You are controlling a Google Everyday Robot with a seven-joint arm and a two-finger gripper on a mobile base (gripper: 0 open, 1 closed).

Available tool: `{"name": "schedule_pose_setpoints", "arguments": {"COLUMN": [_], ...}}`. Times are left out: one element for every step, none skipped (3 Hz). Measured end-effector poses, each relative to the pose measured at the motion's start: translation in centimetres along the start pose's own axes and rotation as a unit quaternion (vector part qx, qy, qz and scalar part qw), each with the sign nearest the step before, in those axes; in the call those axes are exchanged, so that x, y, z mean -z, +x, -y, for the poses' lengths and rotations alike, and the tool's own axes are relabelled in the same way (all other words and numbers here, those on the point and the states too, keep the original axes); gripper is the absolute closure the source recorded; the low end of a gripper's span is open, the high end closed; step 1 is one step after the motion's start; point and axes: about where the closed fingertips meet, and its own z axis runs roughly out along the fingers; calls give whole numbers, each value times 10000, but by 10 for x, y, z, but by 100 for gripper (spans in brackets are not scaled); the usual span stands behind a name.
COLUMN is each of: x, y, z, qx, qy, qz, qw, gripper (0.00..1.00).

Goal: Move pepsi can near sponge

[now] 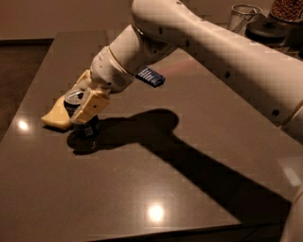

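The pepsi can [85, 124] is dark navy with a silver top and stands upright on the dark table [142, 189] at the left. My gripper [81, 105] is around the can, its pale yellow fingers [90, 108] on either side of the can's upper part, opening. The sponge [56, 116] is a pale yellow slab lying flat just left of the can, touching or nearly touching it; the gripper hides part of it.
A flat blue packet [150, 76] lies on the table behind the arm. A clear glass [242, 18] and a dark jar of nuts [284, 14] stand at the back right. The table's left edge is close to the sponge.
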Motion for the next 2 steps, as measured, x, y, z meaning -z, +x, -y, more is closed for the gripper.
{"name": "schedule_pose_setpoints", "arguments": {"x": [-2,-3], "y": [-1,-2], "z": [-1,-1], "qx": [11,21], "qy": [-14,-29], "qz": [0,-1], "qw": [10000,10000], "gripper": [34,11]}}
